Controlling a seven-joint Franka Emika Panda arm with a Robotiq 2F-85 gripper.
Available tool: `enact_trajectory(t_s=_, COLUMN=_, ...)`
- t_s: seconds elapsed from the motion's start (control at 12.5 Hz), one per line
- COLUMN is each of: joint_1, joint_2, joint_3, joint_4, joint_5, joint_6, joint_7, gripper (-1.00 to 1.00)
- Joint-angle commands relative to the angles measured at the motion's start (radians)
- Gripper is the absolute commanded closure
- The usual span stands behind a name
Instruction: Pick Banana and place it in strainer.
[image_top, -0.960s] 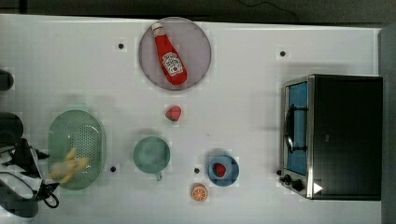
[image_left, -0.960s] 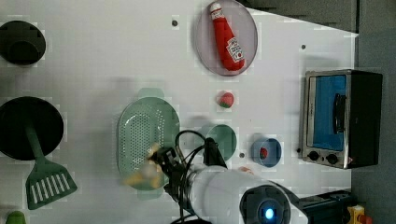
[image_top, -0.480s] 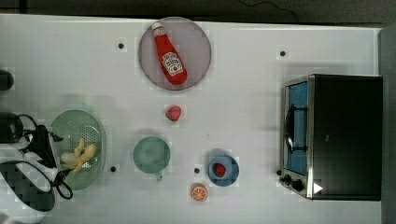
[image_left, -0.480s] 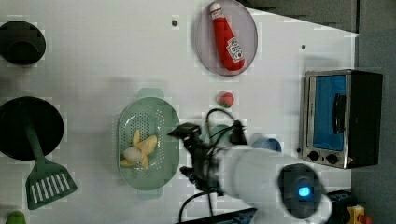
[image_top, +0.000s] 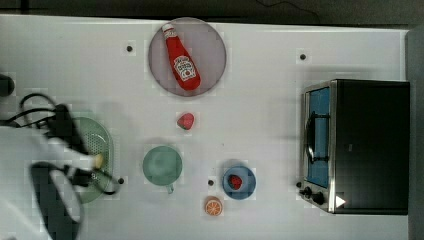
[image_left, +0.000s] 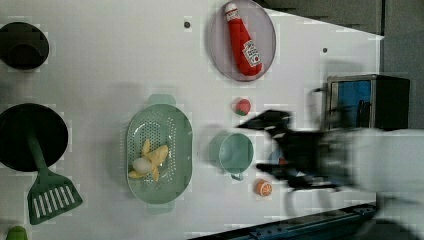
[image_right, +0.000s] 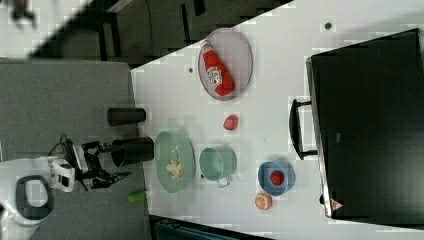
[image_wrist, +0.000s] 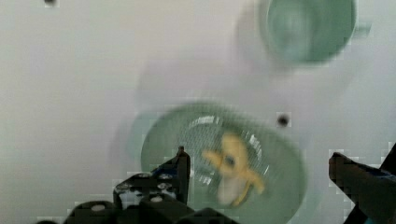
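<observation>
The banana (image_left: 148, 161), a pale-yellow bunch with a whitish end, lies loose on the holed bottom of the mint-green strainer (image_left: 180, 131). The wrist view looks down on the banana (image_wrist: 233, 169) in the strainer (image_wrist: 285, 154), between and well below my spread fingers. My gripper (image_wrist: 264, 165) is open and holds nothing. In the left view the gripper (image_left: 252, 146) is blurred and hangs over the green cup, at the strainer's right. In the right view the banana (image_right: 174, 169) rests in the strainer (image_right: 167, 144). In the top view my arm covers much of the strainer (image_top: 107, 145).
A green cup (image_top: 161, 165) stands beside the strainer. Further along are a strawberry (image_top: 185, 121), a blue bowl (image_top: 239, 182), an orange slice (image_top: 213, 206), a ketchup bottle (image_top: 181, 62) on a plate and a toaster oven (image_top: 360, 145). A black pan (image_left: 30, 137) and green spatula (image_left: 50, 197) lie beyond the strainer.
The banana was let go and now lies free in the strainer. The gripper opened and drew up and away, sweeping to the left view's right.
</observation>
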Motion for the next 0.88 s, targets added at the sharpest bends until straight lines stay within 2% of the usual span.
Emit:
enact_trajectory(t_s=0.08, joint_1=-0.097, joint_2=-0.074, joint_3=-0.192, joint_4=0.053, joint_5=-0.006, joint_6=-0.181, joint_7=-0.462, gripper=-1.0)
enact_trajectory(t_s=0.32, joint_1=-0.101, joint_2=-0.175, joint_3=-0.383, joint_4=0.052, joint_5=-0.026, joint_6=-0.267, joint_7=-0.616, gripper=-1.0)
enact_trajectory(t_s=0.48, joint_1=-0.101, joint_2=-0.222, joint_3=-0.472, joint_4=0.048, joint_5=-0.122, joint_6=-0.28, joint_7=-0.709, gripper=-1.0)
enact_trajectory(t_s=0.56, joint_1=-0.101, joint_2=-0.234, joint_3=-0.493, joint_4=0.046, joint_5=-0.166, joint_6=-0.282, joint_7=-0.756, gripper=-1.0)
enact_trajectory(t_s=0.88, joint_1=-0.101, joint_2=-0.235, joint_3=-0.504, joint_4=0.045, joint_5=-0.167, joint_6=-0.29, joint_7=-0.775, gripper=-1.0)
